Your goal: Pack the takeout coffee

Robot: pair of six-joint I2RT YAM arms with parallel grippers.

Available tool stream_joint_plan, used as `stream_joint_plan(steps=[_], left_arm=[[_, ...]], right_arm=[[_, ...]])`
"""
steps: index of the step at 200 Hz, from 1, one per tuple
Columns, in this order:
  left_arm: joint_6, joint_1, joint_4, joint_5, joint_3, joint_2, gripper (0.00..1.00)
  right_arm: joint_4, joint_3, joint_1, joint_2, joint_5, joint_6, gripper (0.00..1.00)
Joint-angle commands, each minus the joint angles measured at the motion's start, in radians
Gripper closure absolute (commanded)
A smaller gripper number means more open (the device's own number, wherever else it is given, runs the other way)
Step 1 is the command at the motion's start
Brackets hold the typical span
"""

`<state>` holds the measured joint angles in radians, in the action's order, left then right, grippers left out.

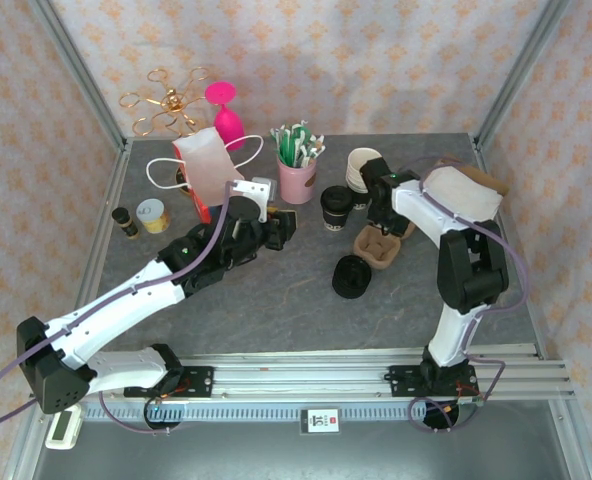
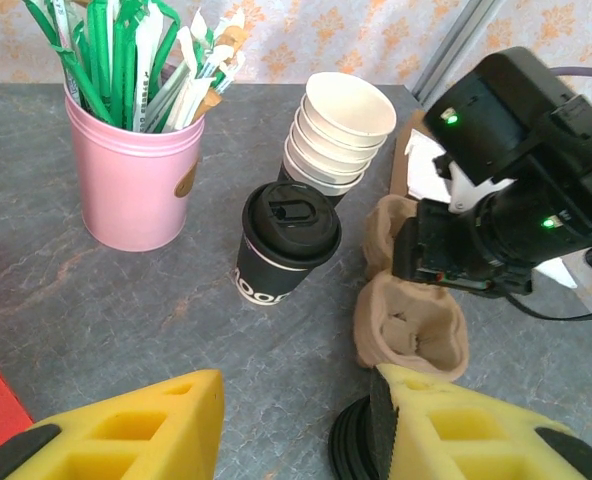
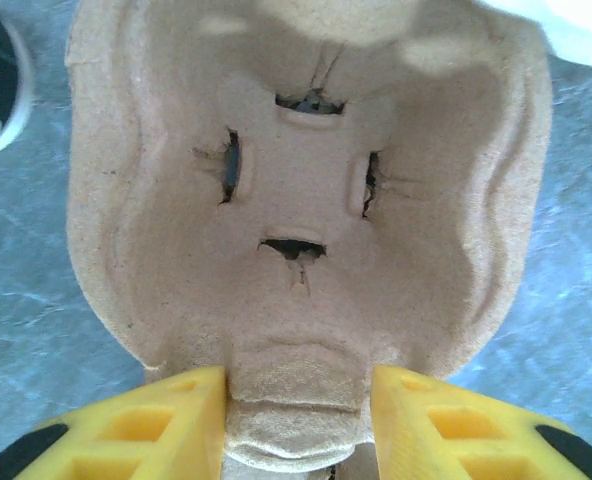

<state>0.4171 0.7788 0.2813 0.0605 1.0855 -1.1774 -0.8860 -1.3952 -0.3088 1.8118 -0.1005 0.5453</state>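
Left wrist view: nearest of all, the left gripper [image 2: 296, 388] is seen with its yellow fingers part open and nothing held between them. A pile of black lids [image 2: 348, 442] is tucked just under the right-hand finger, on the near side of the brown cup tray [image 2: 412, 322]. The tray is laid flat on the grey table [image 2: 96, 320], and its two round wells are empty. In the right wrist view the right gripper [image 3: 298, 398] is closed on the thin middle part of the tray, with a yellow finger pressed to each side.

The takeout coffee [image 2: 286, 240] is stood upright just to the left of the tray in the left wrist view, close by but not touching it. Its black lid is on. Behind the coffee, and a little farther off than the tray, a stack of lidless cups [image 2: 341, 130] is found. Well to the left of the tray, a pink cup of straws [image 2: 131, 180] is stood.

The step in hand is judged to be lifting the coffee into a well. The cup should be gripped by its dark sides, below the lid, so the lid is not popped off. It should be carried upright and lowered straight down into the well. The tray should be held flat by the right gripper. The stacked cups should not be bumped.
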Motion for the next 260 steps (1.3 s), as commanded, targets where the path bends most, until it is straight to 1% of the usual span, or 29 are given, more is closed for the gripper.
stream_joint_plan(steps=[1,36,74,100,134,164,192,206,234,260], left_arm=[[-0.004,-0.003,0.023,0.003,0.028,-0.017,0.55],[0.002,-0.002,0.022,-0.002,0.042,-0.035,0.56],[0.011,-0.002,0.019,-0.001,0.042,-0.042,0.56],[0.011,-0.002,0.022,-0.001,0.048,-0.051,0.56],[0.012,-0.001,0.022,-0.003,0.048,-0.054,0.56],[0.01,-0.001,0.023,-0.003,0.048,-0.054,0.56],[0.008,-0.001,0.023,-0.007,0.051,-0.058,0.56],[0.008,-0.001,0.022,-0.007,0.051,-0.06,0.56],[0.008,-0.002,0.02,-0.008,0.051,-0.06,0.56],[0.009,-0.002,0.021,-0.011,0.054,-0.061,0.56]], right_arm=[[-0.055,0.016,0.019,-0.04,-0.015,-0.096,0.58],[-0.024,0.038,0.018,-0.036,0.064,-0.13,0.53],[-0.013,0.054,0.019,-0.038,0.058,-0.124,0.51],[-0.003,0.048,0.018,-0.035,0.083,-0.107,0.52],[-0.015,0.028,0.019,-0.016,0.042,-0.099,0.53],[-0.002,0.04,0.022,-0.024,0.057,-0.105,0.52],[0.009,0.05,0.031,-0.03,0.069,-0.102,0.54],[0.018,0.056,0.031,-0.034,0.091,-0.104,0.58],[0.019,0.06,0.033,-0.04,0.086,-0.105,0.58],[0.02,0.062,0.033,-0.052,0.092,-0.109,0.61]])
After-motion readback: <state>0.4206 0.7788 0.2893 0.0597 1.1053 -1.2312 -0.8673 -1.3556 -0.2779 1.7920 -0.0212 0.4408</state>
